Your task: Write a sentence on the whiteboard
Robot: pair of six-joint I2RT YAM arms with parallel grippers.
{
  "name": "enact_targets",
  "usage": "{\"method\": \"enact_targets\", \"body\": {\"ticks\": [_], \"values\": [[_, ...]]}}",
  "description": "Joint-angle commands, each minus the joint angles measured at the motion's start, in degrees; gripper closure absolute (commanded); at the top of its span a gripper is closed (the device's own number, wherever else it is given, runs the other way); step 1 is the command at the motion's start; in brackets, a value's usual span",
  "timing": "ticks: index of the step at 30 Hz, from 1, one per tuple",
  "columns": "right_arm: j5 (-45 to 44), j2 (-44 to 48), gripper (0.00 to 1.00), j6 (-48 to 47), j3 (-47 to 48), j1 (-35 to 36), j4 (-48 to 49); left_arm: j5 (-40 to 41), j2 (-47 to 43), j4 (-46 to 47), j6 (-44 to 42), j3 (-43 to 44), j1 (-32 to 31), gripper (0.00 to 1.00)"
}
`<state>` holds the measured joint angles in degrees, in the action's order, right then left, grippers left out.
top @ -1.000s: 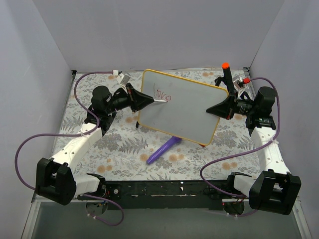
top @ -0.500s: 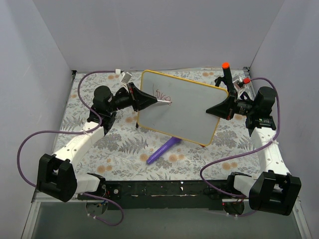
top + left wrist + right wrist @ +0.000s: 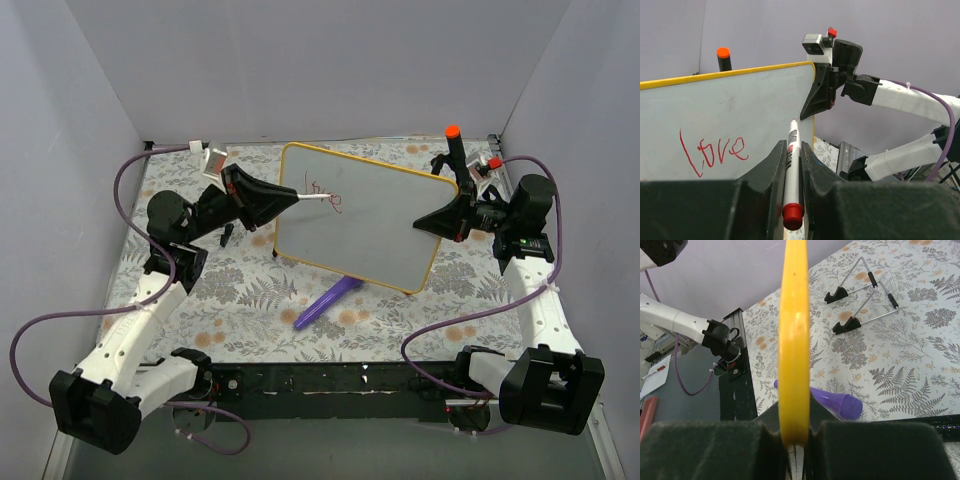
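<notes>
Left claw [image 3: 288,198] clamped on marker [image 3: 791,165], drawn back leftward (sentence [image 3: 715,150]: "love"); right claw [image 3: 424,222] pinching whiteboard [image 3: 380,225].

light: bright, even | shadows: soft | wrist-view foreground: blurred

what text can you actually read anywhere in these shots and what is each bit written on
"love": red handwritten word on the white rectangular whiteboard with a yellow frame, read from the left wrist view.
Printed label on the white marker pen with a red end: too small and blurred to read.
No other text can be read.
</notes>
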<state>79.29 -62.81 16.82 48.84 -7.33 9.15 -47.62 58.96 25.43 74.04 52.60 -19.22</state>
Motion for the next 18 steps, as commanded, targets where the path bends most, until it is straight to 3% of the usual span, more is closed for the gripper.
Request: {"method": "enact_targets", "body": {"ticks": [1,18], "values": [[2.36,2.6,0.99,1.38,-0.06,0.04,4.65,4.01,-4.72,-1.96,1.89,-2.23,0.5,1.0],[2.71,3.39,0.99,1.2,-0.23,-0.05,4.48,9.11,-15.89,-10.14,3.12,-9.09,0.42,1.0]]}}
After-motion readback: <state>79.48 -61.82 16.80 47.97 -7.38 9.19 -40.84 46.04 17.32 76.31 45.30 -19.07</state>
